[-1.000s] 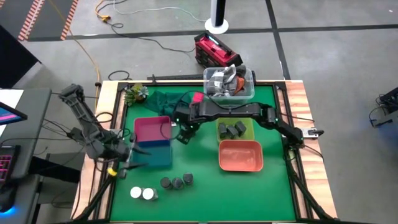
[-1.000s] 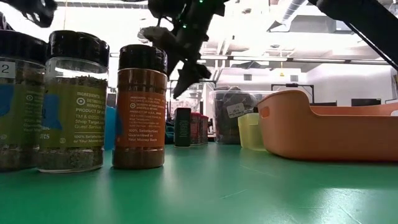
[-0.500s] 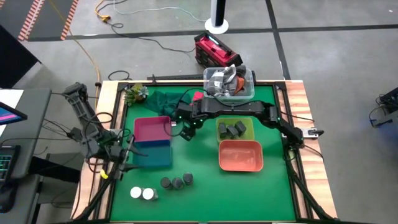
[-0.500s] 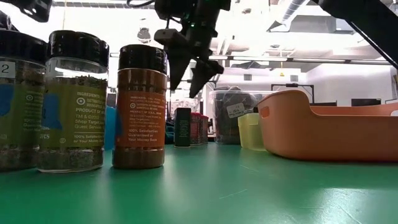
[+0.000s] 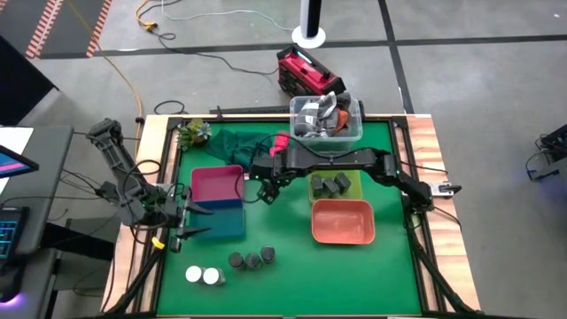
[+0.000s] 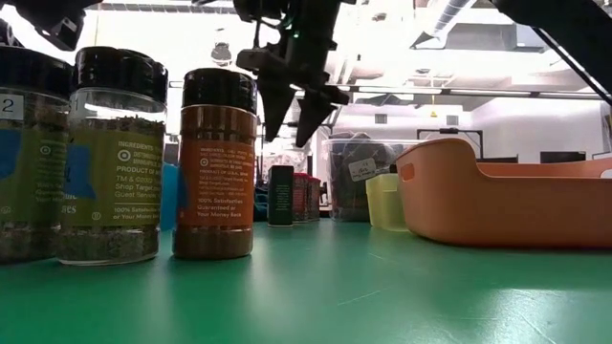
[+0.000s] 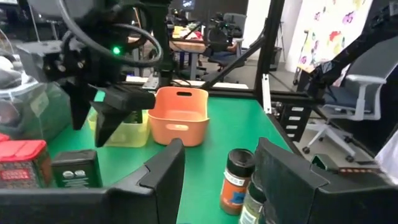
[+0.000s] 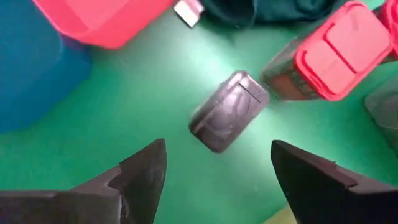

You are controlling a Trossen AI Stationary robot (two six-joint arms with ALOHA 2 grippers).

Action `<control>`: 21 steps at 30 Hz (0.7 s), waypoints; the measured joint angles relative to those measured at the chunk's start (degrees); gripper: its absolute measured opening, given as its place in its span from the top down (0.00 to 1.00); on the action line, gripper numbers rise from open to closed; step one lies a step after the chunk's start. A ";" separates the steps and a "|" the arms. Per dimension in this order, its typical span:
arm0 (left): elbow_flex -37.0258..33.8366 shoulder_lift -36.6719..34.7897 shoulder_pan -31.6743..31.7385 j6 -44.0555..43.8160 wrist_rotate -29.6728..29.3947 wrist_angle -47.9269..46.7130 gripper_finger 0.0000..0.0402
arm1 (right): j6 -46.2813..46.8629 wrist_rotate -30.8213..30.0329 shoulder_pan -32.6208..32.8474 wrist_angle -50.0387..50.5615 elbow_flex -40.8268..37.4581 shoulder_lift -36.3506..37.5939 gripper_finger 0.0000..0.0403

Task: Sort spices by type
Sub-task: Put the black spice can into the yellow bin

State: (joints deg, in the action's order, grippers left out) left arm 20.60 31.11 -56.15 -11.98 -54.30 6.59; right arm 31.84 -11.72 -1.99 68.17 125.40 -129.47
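Observation:
My right gripper (image 5: 267, 190) (image 6: 295, 101) is open and hangs fingers-down above a dark grey rectangular spice block (image 8: 228, 111) (image 6: 280, 194) that stands on the green mat. A red-lidded container (image 8: 328, 51) stands next to that block. More dark grey blocks (image 5: 330, 184) lie in the yellow-green tray (image 5: 354, 190). Three round dark jars (image 5: 252, 259) and two white-topped jars (image 5: 202, 276) stand near the table's near edge. My left gripper (image 5: 189, 223) (image 7: 221, 169) is open at the left, beside the blue tray (image 5: 226, 221).
A pink tray (image 5: 216, 183) sits behind the blue one, and an orange tray (image 5: 342, 221) lies near the yellow-green one. A clear tub (image 5: 326, 119), a dark green cloth (image 5: 232, 142) and a small plant (image 5: 193, 133) line the far edge. Open mat lies at the near right.
My right gripper has turned about above the mat, from slanted fingers to fingers pointing straight down, and has shifted slightly toward the table's right. My left gripper dipped a little toward the near edge and came back.

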 joint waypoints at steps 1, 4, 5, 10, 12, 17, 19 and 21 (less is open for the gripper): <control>0.00 0.00 -0.04 -0.58 0.00 0.04 0.54 | 0.67 0.80 -0.14 0.25 0.00 0.00 0.22; 0.00 0.00 -0.04 -1.07 0.01 0.38 0.54 | 3.81 2.42 -0.06 4.54 0.00 0.00 0.22; 0.00 0.00 -0.04 -1.59 0.01 0.14 0.54 | 4.55 2.08 0.26 5.97 -0.01 0.00 0.22; 0.00 0.02 -0.04 -7.11 0.04 -3.72 0.54 | 8.01 2.07 1.04 4.74 -0.02 0.00 0.22; 0.00 0.00 -0.04 -8.83 0.04 -5.20 0.54 | 8.68 1.96 0.19 4.28 -0.02 0.00 0.22; 0.00 0.00 0.74 -7.18 -0.02 -5.56 0.54 | 8.54 1.98 -1.75 3.49 0.35 0.11 0.22; 0.00 0.02 1.56 -6.47 -0.16 -5.57 0.54 | 8.41 2.09 -1.91 2.92 0.39 0.13 0.22; 0.00 0.00 2.36 -6.41 -0.23 -5.57 0.54 | 8.80 2.49 -1.91 2.27 0.39 0.13 0.22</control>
State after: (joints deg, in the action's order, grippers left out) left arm 20.60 31.11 -53.78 -18.39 -54.52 1.02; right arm 40.64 -9.24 -3.90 70.44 125.80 -129.34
